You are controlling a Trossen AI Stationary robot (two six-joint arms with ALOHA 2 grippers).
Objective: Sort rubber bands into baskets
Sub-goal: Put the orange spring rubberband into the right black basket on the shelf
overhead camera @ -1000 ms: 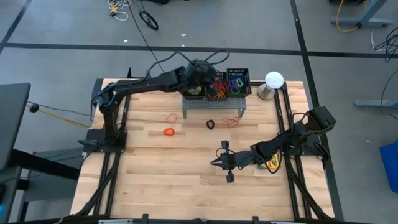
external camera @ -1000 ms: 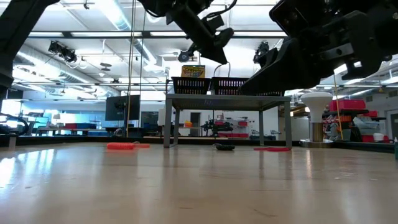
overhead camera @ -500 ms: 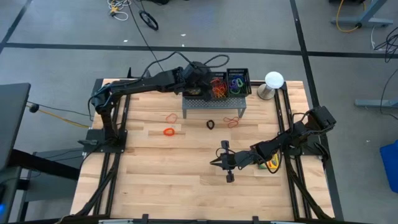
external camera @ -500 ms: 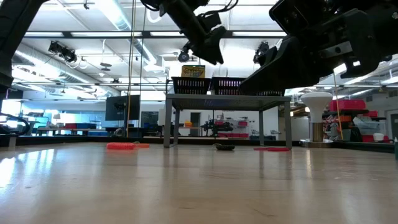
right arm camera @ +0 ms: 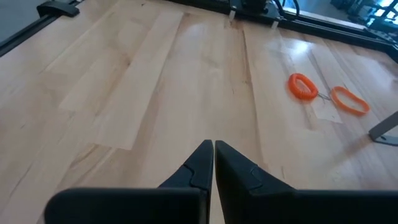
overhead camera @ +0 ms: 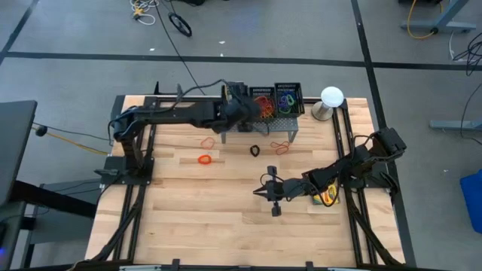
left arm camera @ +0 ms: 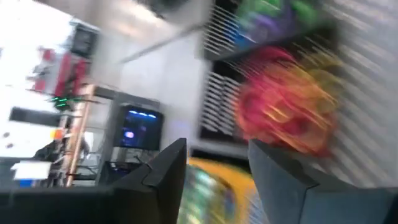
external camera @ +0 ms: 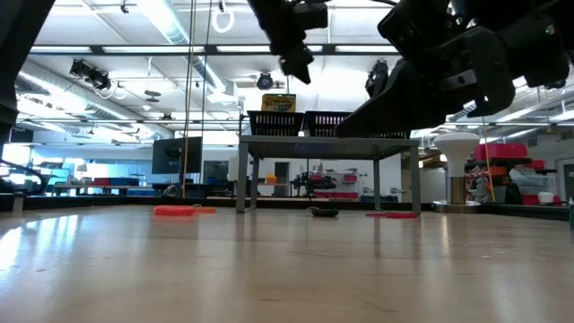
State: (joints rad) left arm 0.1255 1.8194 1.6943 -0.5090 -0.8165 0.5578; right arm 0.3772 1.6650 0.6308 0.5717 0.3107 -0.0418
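Left gripper (overhead camera: pixel 228 118), jaws apart and empty beside the black mesh baskets (overhead camera: pixel 263 103), should probably drop onto the thin orange rubber band (overhead camera: pixel 208 141) below; right gripper (overhead camera: pixel 264 190) waits pinched shut.

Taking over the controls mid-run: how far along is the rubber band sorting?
Partly done. The baskets on the grey stand already hold red-orange and purple-green bands. Nothing is in hand: the left claw is open and empty over the stand, and the right claw is shut and empty over bare table. Four loose bands are left: orange, thin orange, black and red.
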